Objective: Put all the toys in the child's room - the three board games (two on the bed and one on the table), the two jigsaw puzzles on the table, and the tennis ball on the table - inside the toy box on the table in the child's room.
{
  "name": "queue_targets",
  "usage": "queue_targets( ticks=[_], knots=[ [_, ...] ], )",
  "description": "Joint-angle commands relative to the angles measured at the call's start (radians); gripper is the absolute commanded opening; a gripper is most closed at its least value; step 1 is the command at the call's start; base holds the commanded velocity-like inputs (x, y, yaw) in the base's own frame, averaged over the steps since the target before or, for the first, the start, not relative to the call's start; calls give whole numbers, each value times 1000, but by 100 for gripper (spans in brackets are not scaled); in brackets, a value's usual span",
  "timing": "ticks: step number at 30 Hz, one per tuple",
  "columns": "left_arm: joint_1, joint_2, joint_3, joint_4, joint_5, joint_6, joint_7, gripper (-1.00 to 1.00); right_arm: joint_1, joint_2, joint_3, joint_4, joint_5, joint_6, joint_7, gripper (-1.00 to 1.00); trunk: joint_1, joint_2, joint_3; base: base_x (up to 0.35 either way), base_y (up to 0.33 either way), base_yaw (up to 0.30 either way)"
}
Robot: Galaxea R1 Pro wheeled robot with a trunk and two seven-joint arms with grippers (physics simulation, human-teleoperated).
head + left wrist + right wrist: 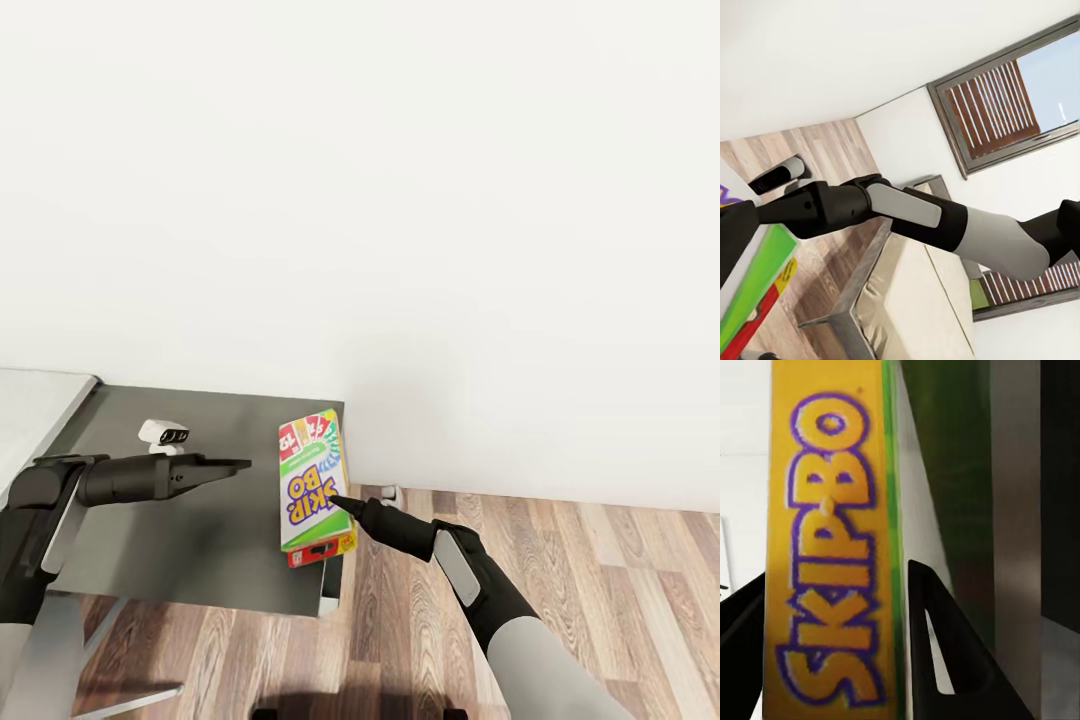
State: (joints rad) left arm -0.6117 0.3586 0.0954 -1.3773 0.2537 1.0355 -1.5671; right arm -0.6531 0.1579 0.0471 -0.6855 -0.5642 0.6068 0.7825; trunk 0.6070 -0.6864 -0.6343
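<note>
Skip-Bo box (315,482): a flat white, green and red card-game box, held by the right claw above the right edge of the dark grey tabletop (200,540), its long side running along that edge and its near corner slightly overhanging. It reads as one of the board games to be moved; the right arm holds it from the side rather than from above.

Right claw (338,499): comes in from the floor side, low and nearly level, its tip at the box's edge. In the right wrist view the yellow Skip-Bo lettering (829,555) stands between two dark fingers (945,660) spread apart on either side of it. They straddle the box and hold it.

Left claw (235,464): held above the tabletop, pointing toward the box and well apart from it, fingers spread open on nothing. It looks parked, ready to steady the box if it slides.

White gadget (163,433): a small white object with dark lenses, standing behind the left claw; unrelated to the grasp.

Bed (900,300): seen past the right arm in the left wrist view, beige mattress on a grey frame, under a window (1020,90).

Step in hand: carrying the lifted box, held by its thin edge.
</note>
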Motion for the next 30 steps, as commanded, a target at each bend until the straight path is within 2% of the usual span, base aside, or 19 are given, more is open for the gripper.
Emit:
queue_targets(
  ticks=[1, 9, 30],
  knots=[
    [0, 0, 0, 0, 0, 11, -4, 100, 0, 0, 0, 0, -6, 6, -2, -100, -4, 6, 2, 0, 0, 0],
    [0, 0, -1, 0, -1, 11, -4, 100, 0, 0, 0, 0, -5, 5, -3, -100, -34, 62, 27, -155, 0, 0],
    [0, 0, -2, 0, -1, 11, -4, 100, 1, 0, 0, 0, -2, -2, -5, -100, -115, 209, 93, -51, 0, 0]
  ],
)
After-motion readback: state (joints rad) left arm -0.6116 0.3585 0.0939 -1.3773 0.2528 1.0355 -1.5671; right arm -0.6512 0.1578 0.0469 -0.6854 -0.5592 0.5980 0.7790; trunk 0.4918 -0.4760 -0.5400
